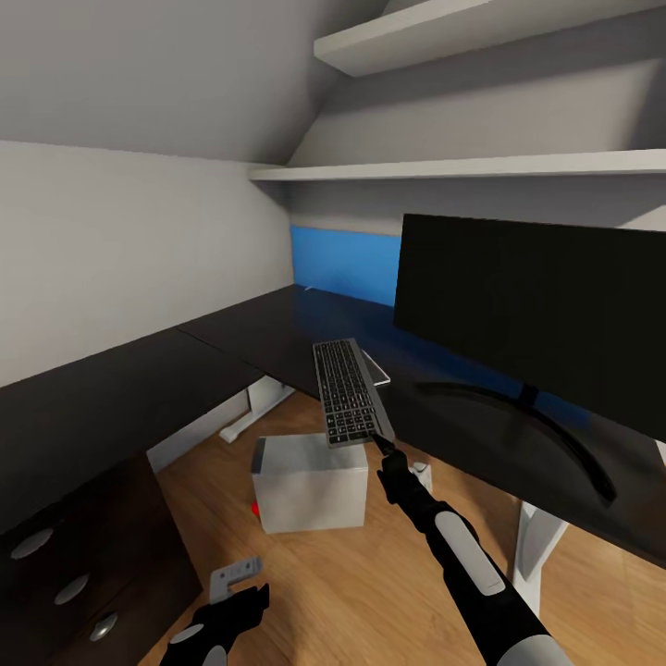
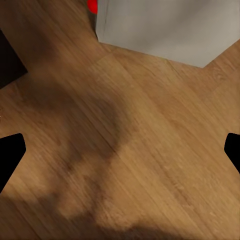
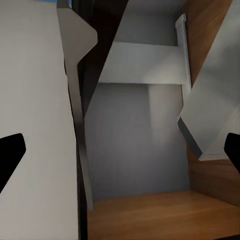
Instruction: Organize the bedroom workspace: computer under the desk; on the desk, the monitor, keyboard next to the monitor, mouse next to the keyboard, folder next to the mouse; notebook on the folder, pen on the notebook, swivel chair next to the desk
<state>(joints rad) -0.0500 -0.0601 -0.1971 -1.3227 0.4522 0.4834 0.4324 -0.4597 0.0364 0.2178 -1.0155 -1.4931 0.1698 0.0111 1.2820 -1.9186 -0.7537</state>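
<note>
Head view showed the right gripper [image 1: 382,440] at the near end of the keyboard [image 1: 347,390], its jaws wide open and the dark grey board resting on the black tabletop with its near end sticking out past the front edge. The monitor [image 1: 532,310] stood on that tabletop to the right of the keyboard, its black screen facing the camera and its stand running down to the surface. The computer [image 1: 310,481], a pale grey box with a small red mark at its lower left corner, sat on the wooden floor [image 1: 370,583] below the tabletop's edge. A blue panel [image 1: 344,264] lined the wall behind the tabletop, under two pale shelves [image 1: 481,166].

At the lower left the left gripper [image 1: 242,597] hung above the floor with its jaws spread and nothing between them. Dark drawers with round silver knobs [image 1: 72,588] stood beside it.

Left wrist view looked down on floorboards and a corner of the computer [image 2: 165,30].
</note>
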